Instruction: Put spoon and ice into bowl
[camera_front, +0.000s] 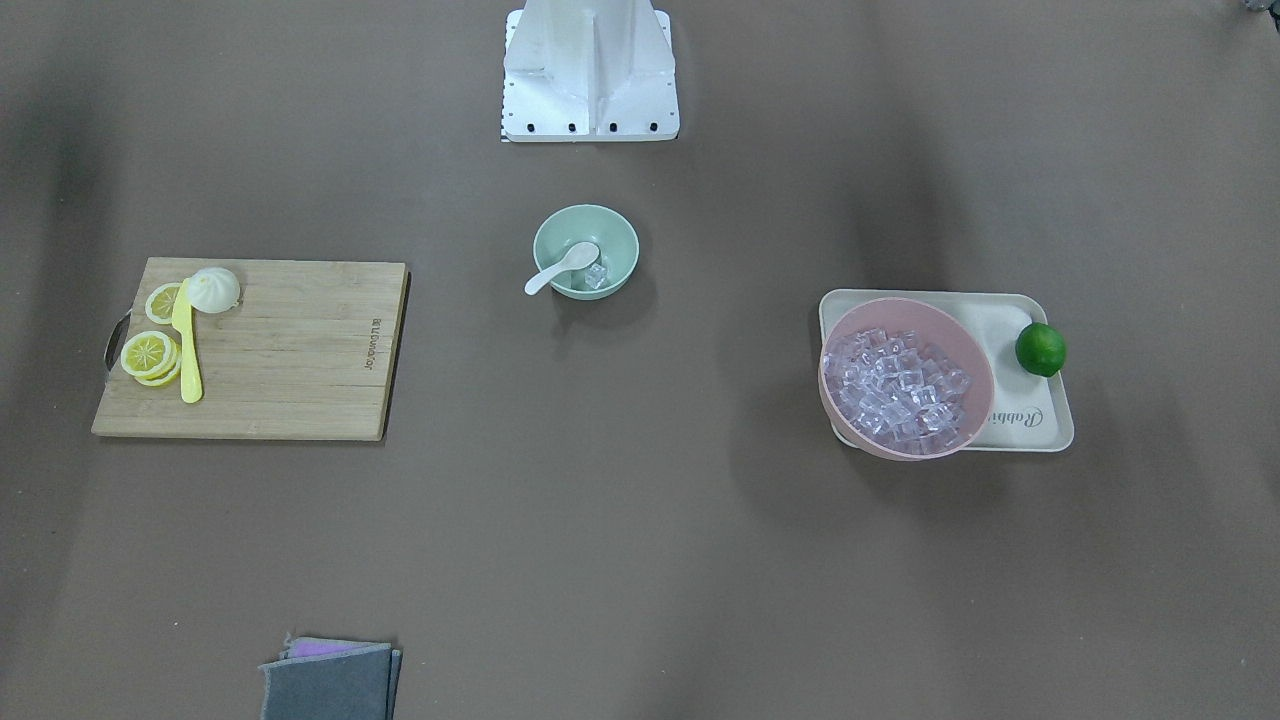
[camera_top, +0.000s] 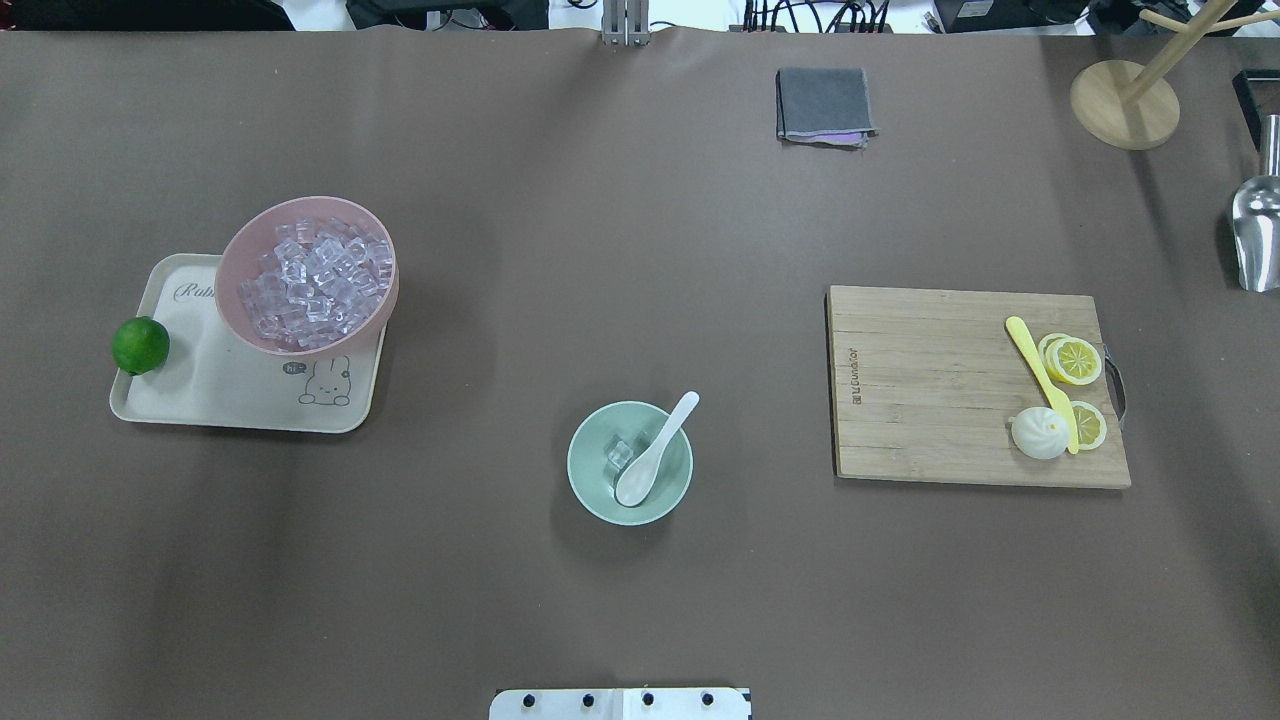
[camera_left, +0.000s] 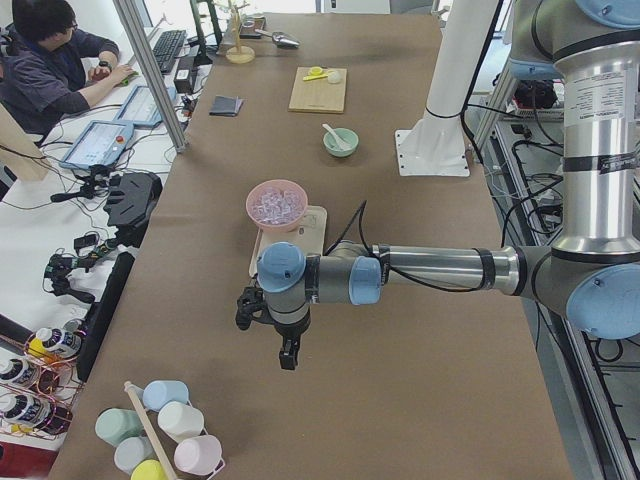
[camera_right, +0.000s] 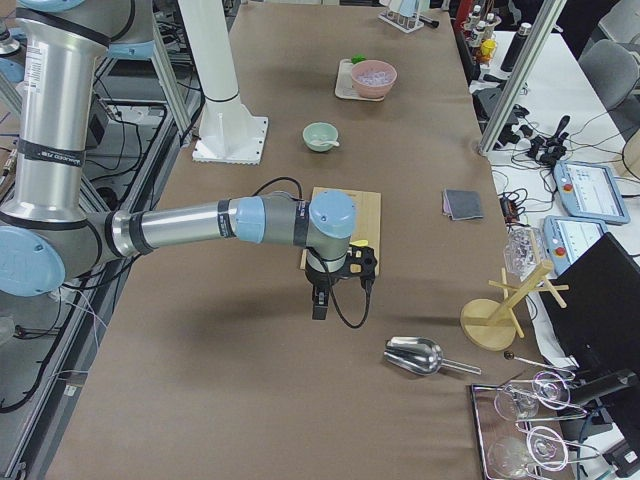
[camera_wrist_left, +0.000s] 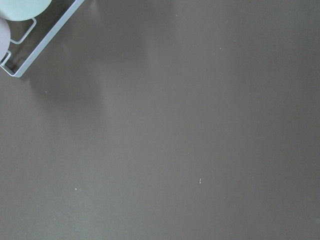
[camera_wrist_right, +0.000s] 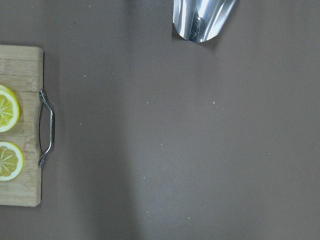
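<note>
The pale mint-green bowl (camera_top: 590, 490) stands mid-table, also in the front view (camera_front: 560, 222). The white spoon (camera_top: 655, 450) lies in it, scoop down inside, handle resting over the rim (camera_front: 562, 268). One clear ice cube (camera_top: 619, 454) lies in the bowl beside the scoop (camera_front: 596, 277). My left gripper (camera_left: 287, 358) hangs over bare table far from the bowl, past the tray. My right gripper (camera_right: 319, 305) hangs beyond the cutting board. Both show only in the side views, so I cannot tell if they are open or shut.
A pink bowl (camera_top: 240, 240) full of ice cubes sits on a beige tray (camera_top: 220, 395) with a lime (camera_top: 140, 345). A wooden cutting board (camera_top: 930, 390) holds a yellow knife (camera_top: 1040, 380) and lemon slices. A grey cloth (camera_top: 822, 103), metal scoop (camera_top: 1257, 235) and wooden stand (camera_top: 1125, 105) lie far off.
</note>
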